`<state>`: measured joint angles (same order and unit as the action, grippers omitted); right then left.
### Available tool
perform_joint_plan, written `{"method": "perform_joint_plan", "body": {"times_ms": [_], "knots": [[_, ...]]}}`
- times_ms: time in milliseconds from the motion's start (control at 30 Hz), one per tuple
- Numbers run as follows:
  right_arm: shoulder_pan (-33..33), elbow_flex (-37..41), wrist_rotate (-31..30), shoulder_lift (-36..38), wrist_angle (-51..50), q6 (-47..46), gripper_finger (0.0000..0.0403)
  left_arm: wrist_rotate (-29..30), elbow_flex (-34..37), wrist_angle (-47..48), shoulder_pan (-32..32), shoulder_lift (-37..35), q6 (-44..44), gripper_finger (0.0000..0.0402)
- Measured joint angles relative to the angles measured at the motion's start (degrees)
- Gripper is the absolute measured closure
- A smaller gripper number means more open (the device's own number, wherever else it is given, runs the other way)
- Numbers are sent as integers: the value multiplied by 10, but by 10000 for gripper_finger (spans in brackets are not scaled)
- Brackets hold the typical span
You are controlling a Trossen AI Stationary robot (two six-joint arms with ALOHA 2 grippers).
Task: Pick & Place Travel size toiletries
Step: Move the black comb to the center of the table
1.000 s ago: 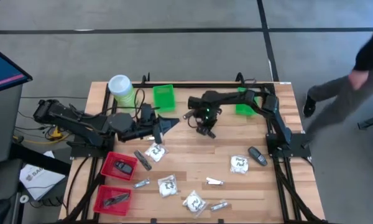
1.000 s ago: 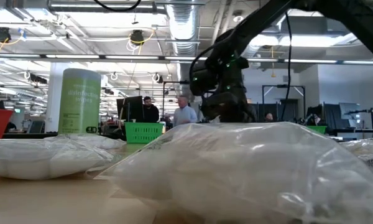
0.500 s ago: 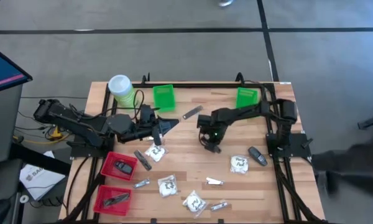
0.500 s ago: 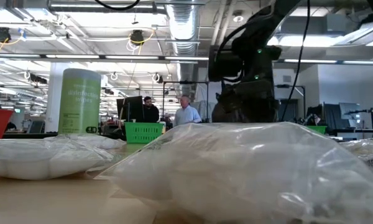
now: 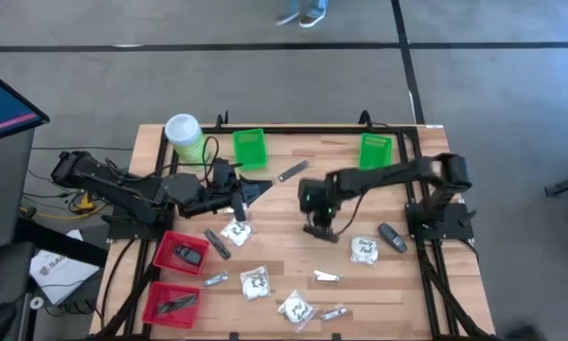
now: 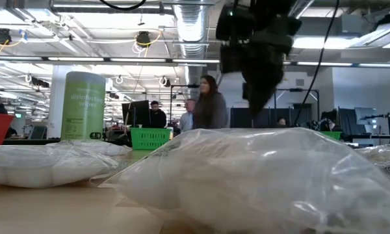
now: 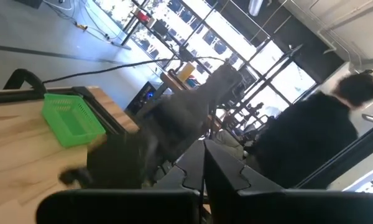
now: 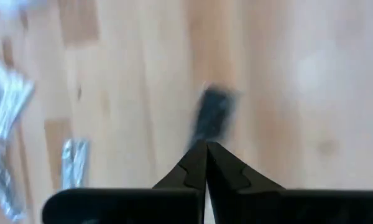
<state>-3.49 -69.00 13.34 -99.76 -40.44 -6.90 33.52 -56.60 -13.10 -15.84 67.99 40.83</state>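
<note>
The travel size toiletries lie scattered on the wooden table [image 5: 293,204]: white crinkly packets [image 5: 364,249] [image 5: 256,282], slim silvery sachets [image 5: 292,171] [image 5: 327,277], a dark stick [image 5: 218,243] and a dark oval piece [image 5: 392,237]. My right gripper [image 5: 320,230] hangs shut over the table's middle, pointing steeply down, with nothing between its fingers. In the right wrist view a blurred dark piece [image 8: 214,113] lies on the wood beyond its tips [image 8: 206,146]. My left gripper [image 5: 263,188] waits shut and level at the left, above the table.
Two red baskets [image 5: 182,253] [image 5: 170,303] with dark pieces stand at the near left. Two green baskets [image 5: 250,149] [image 5: 376,152] and a tall light-green canister [image 5: 184,135] stand along the far edge. A packet [image 6: 260,175] fills the low view's foreground. People [image 6: 210,110] stand in the room behind.
My right gripper has come away from the far middle toward the table's near edge and has risen, tipping to point more steeply down. It has stayed shut. The left arm has kept still.
</note>
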Motion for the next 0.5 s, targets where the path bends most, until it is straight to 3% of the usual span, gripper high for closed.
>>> {"method": "perform_joint_plan", "body": {"times_ms": [233,500], "knots": [[-132,-73,-11,9,-3,20,403,2,0,-2,0,0,3,401],[-265,-237,-14,-133,-100,83,403,7,0,-4,0,0,15,401]]}}
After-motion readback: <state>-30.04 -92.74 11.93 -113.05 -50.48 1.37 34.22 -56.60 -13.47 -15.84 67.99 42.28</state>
